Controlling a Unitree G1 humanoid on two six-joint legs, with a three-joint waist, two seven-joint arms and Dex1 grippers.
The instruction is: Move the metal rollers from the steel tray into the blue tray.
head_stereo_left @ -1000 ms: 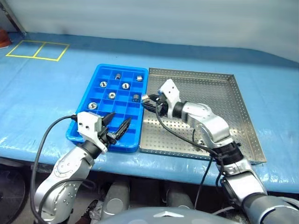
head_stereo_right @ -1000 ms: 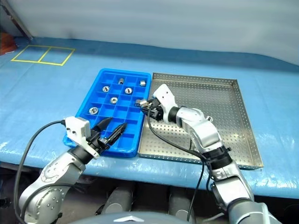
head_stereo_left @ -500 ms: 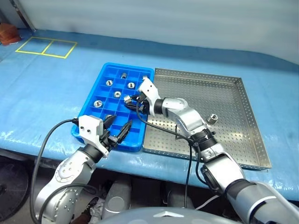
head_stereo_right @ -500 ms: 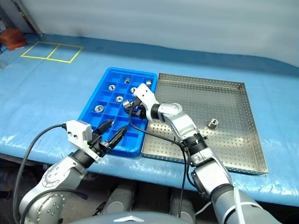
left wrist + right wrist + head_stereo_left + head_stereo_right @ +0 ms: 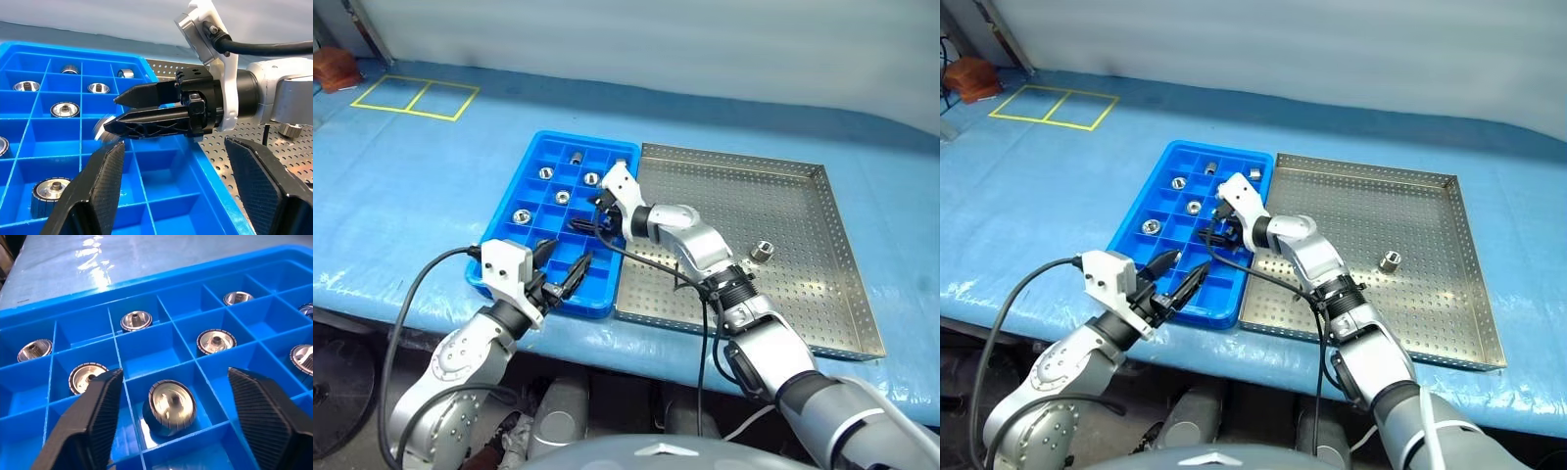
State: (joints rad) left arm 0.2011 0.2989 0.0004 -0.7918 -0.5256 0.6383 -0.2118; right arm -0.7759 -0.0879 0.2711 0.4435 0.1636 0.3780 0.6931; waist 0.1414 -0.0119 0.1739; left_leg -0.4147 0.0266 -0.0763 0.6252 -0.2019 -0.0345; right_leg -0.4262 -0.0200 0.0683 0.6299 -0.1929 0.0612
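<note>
Shiny ribbed roller in blue tray cell | right gripper apart | left gripper apart

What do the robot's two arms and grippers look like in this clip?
Both arms are silver-grey metal segments with black joints. Each wrist carries a white camera block fed by a loose black cable. The left gripper and right gripper each have two black, tapered fingers with finely ribbed inner pads.

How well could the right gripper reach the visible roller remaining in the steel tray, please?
Probably yes: the roller lies on the steel tray's bare floor, nothing touching it, and the right gripper, open over the blue tray, holds nothing.
</note>
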